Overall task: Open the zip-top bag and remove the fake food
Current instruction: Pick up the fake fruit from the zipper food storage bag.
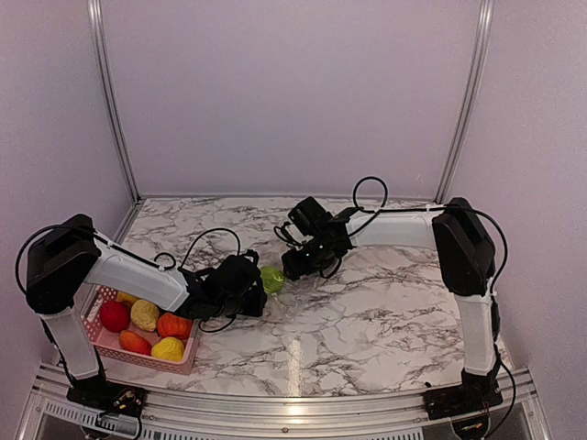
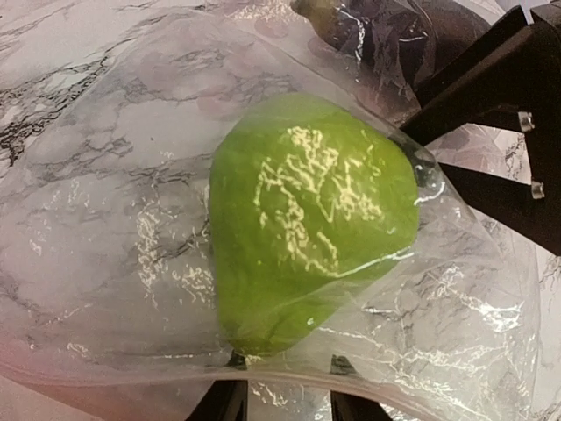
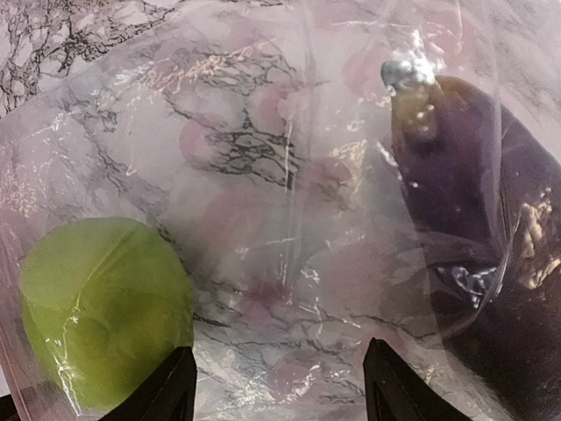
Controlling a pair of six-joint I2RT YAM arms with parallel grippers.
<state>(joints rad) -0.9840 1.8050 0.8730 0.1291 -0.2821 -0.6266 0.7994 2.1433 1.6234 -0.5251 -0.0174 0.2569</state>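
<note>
One green fruit [image 2: 307, 219] and one eggplant [image 3: 465, 219] lie inside the zip-top bag [image 2: 114, 219]

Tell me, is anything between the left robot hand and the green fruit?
Yes. The green fruit sits inside the clear zip-top bag, so a layer of plastic film covers it. The left gripper, at the bag's near edge, would meet plastic before fruit.

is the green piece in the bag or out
In the bag: crinkled clear film lies over the green piece in both wrist views.
</note>
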